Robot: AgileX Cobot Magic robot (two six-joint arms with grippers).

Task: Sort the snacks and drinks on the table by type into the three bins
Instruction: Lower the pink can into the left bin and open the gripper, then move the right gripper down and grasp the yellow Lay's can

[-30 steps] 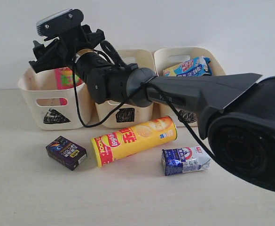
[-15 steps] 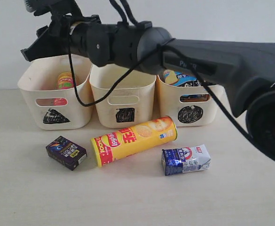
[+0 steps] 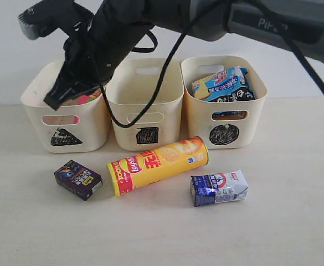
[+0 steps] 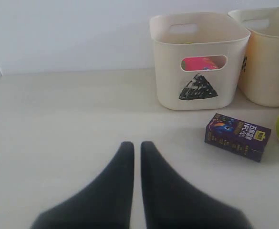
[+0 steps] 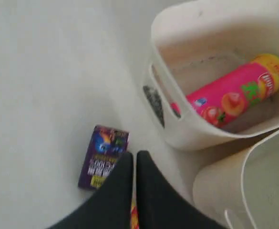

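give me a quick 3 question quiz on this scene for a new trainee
1. True or false: the pink chip tube lies inside the triangle bin.
2. On the table, what lies between the purple carton and the blue and white carton?
A) a yellow chip tube
B) a crinkly orange bag
C) a fourth bin
3. Fill in: the blue snack bag sits in the right-hand bin, marked with a black ____.

Key: 1 true; 2 A; 3 circle.
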